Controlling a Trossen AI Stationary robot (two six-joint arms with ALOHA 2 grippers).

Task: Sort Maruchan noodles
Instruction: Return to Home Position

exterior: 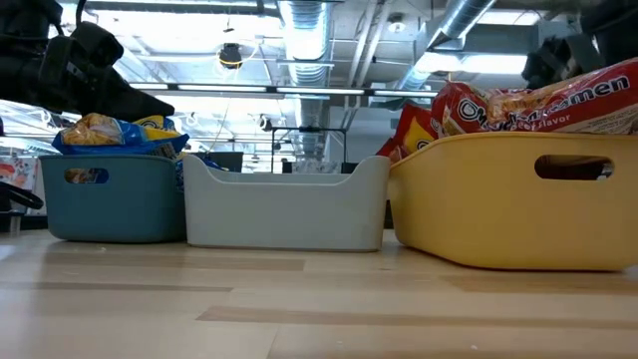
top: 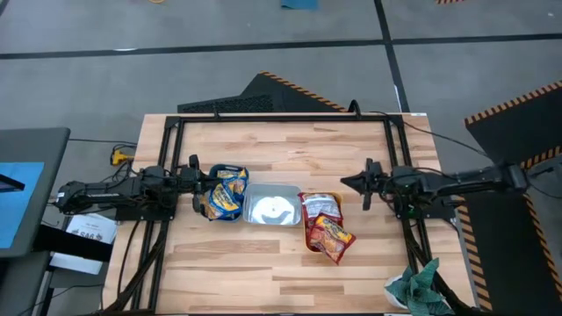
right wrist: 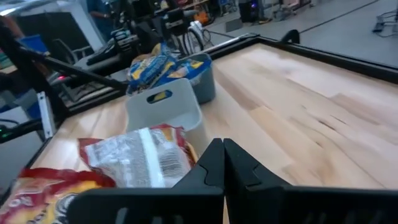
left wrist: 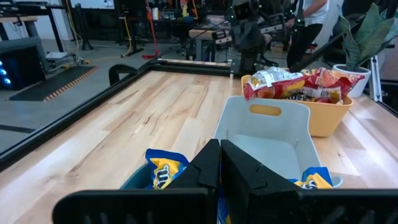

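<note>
Left tool (left wrist: 219, 149) closed, empty, just over yellow-blue packs (top: 225, 195) in teal bin (exterior: 110, 199); right tool (right wrist: 222, 146) closed near red packs (top: 327, 226) heaped above yellow bin (exterior: 498, 199) rim; lift clear 1st, or you may drag one onto bench (top: 290, 140).

Light is bright and even, falling from above. In the low view, long ceiling strip lights (exterior: 309, 25) glow in the room behind the pale grey rectangular plastic bin (exterior: 284, 204), and its front wall stands in soft shade. Seen from above, a white glare patch sits on this bin's floor. The light wooden table (top: 290, 149) around it carries only faint, short shadows. Right of the bin, the red-orange crinkly plastic noodle packets (exterior: 538, 100) glint.
</note>
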